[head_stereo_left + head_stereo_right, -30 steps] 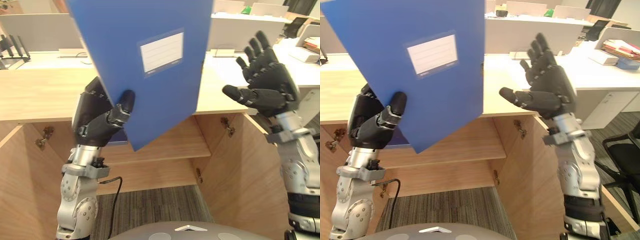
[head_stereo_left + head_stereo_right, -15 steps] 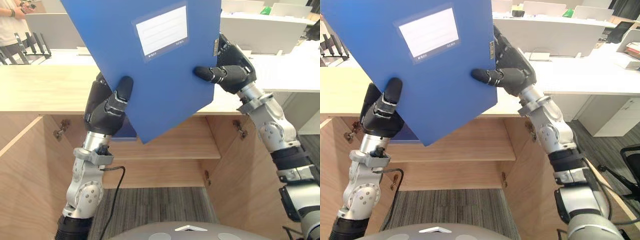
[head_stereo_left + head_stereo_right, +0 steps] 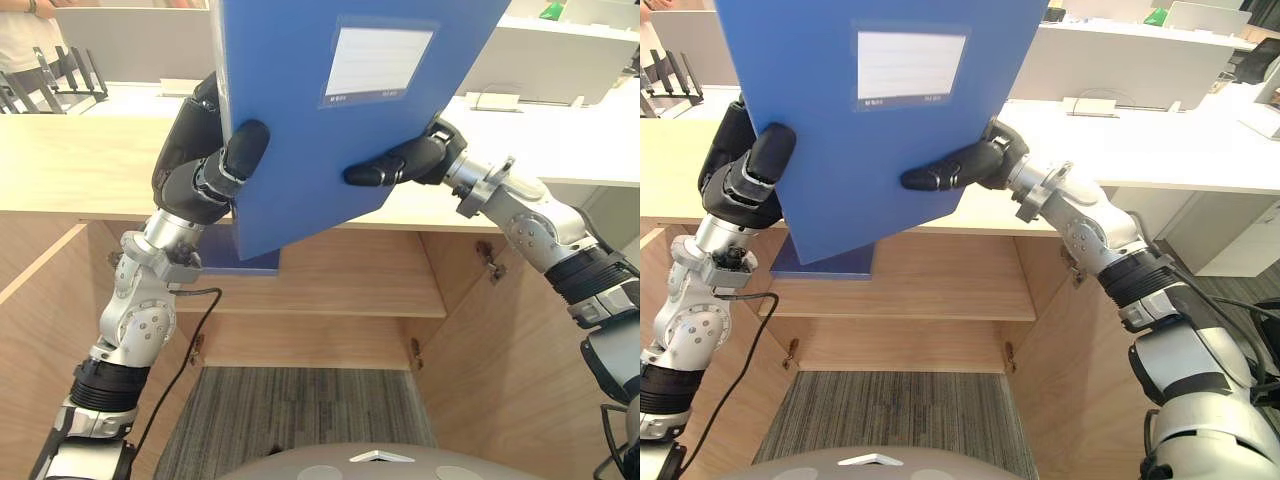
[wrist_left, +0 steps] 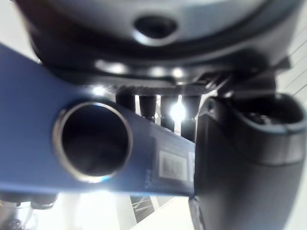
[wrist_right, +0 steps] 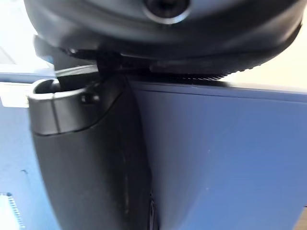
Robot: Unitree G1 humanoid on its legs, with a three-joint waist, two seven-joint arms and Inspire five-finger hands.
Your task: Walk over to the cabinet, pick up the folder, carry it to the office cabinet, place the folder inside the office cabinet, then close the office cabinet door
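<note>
Item: blue folder (image 3: 300, 130), white label, raised nearly upright above the worktop (image 3: 70, 165), before your open cabinet (image 3: 300, 340).
Your left hand (image 3: 195, 170): thumb on the front, fingers behind, pinching the folder's left edge.
Your right hand (image 3: 425, 160): thumb across the front, fingers behind, pinching its lower right edge.
On the shelf (image 3: 350, 285): one blue item (image 3: 245, 262), lying flat.

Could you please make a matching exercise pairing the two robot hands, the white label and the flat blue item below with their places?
1. left robot hand
2. right robot hand
3. white label
4. flat blue item

A. lying on the cabinet shelf
B. clamping the right edge of the folder
C. on the folder's front face
D. clamping the folder's left edge

Pairs: 1-D, 2-B, 3-C, 4-A.
</note>
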